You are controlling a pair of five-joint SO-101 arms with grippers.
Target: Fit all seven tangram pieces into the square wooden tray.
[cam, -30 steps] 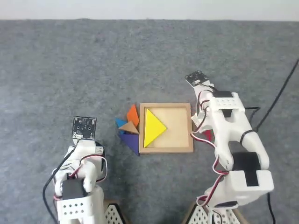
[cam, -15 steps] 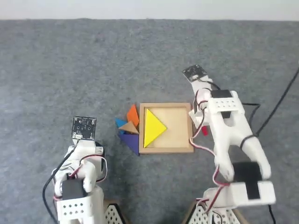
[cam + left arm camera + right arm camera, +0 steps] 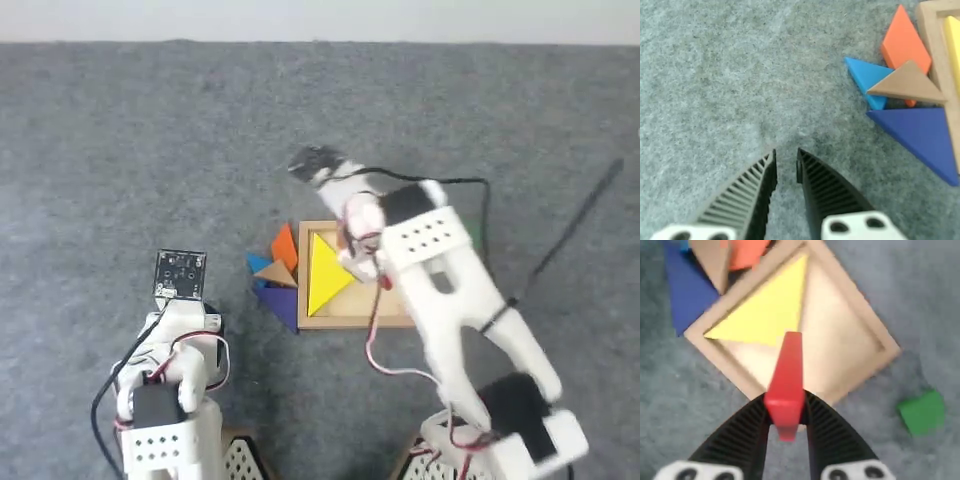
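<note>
Right wrist view: right gripper (image 3: 785, 399) clamped the red piece (image 3: 787, 372) edge-on, its shape unclear, long axis pointing at the wooden tray's (image 3: 860, 311) yellow triangle (image 3: 770, 312); left gripper (image 3: 786, 152) was narrowly parted.

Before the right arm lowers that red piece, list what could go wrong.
The right gripper pinches the red wooden piece on edge, so it may land standing or tipped instead of flat. It hangs close to the yellow triangle in the square wooden tray; a release here could leave it overlapping that triangle. The small green block lies outside the tray near a corner; a wide swing might knock it.
</note>
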